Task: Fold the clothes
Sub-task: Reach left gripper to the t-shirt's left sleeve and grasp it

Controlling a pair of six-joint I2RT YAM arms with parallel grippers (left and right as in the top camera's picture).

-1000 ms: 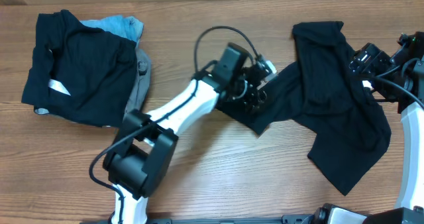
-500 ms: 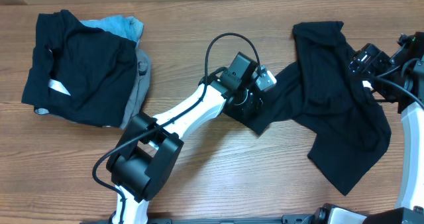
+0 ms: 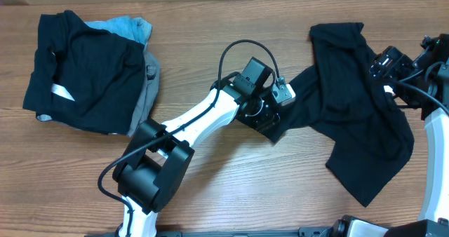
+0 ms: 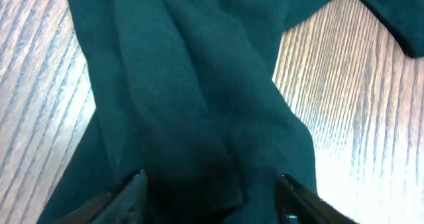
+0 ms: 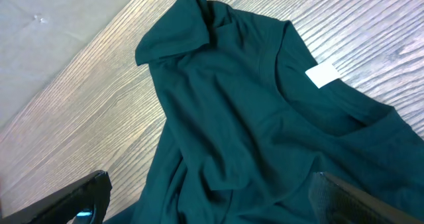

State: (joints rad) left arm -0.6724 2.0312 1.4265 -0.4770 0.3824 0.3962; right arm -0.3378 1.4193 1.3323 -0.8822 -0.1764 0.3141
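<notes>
**Op:** Mid-table, nr me: my left gripper [image 4: 212, 203] has its fingers apart, astride a bunched fold of the large plain black short-sleeved T-shirt [image 3: 358, 118], not pinching it.

**Sup:** Shirt where?

**Op:** Crumpled on the right half of the wooden table [image 3: 231, 188]. My right gripper [image 5: 220, 197] hangs over its neck, nr the small white tag [image 5: 322, 75], fingers wide apart, nothing held.

**Sup:** Further back?

**Op:** Far left: black garment w/ slanted white strip [image 3: 84, 69] atop light-blue cloth [image 3: 130, 26] and grey cloth [image 3: 147, 83].
</notes>
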